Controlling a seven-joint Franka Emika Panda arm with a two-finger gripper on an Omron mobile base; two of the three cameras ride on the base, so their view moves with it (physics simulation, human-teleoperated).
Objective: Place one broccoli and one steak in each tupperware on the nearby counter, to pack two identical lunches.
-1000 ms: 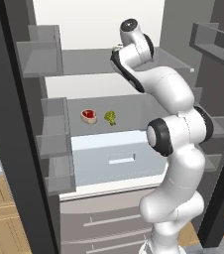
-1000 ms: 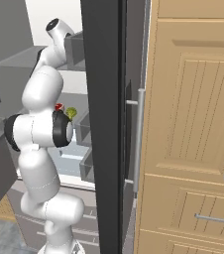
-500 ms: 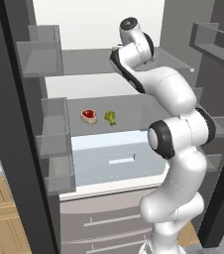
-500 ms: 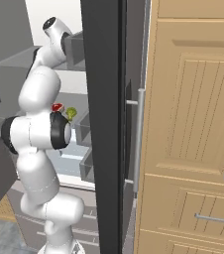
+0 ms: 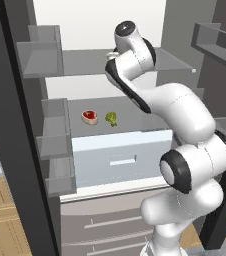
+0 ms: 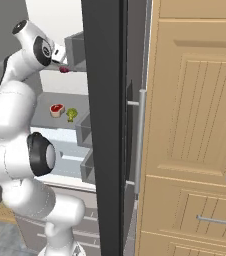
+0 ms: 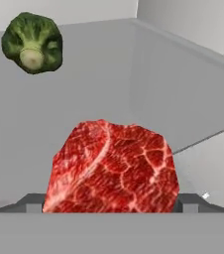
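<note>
One steak [image 7: 111, 168] between wide tool [image 7: 111, 203] tips, long axis crosswise.

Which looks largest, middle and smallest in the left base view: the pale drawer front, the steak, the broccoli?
1. Pale drawer front, by far the largest.
2. Steak, slightly larger than the broccoli.
3. Broccoli, smallest, but close to the steak in size.

Glossy white moulded plastic robot arm [image 5: 185, 120], links fat and rounded, no visible cables or screws. Joints capped with dark grey-black rings and discs; large black disc at 8 o'clock of the elbow housing. Small dark round cap tops the uppermost joint.
</note>
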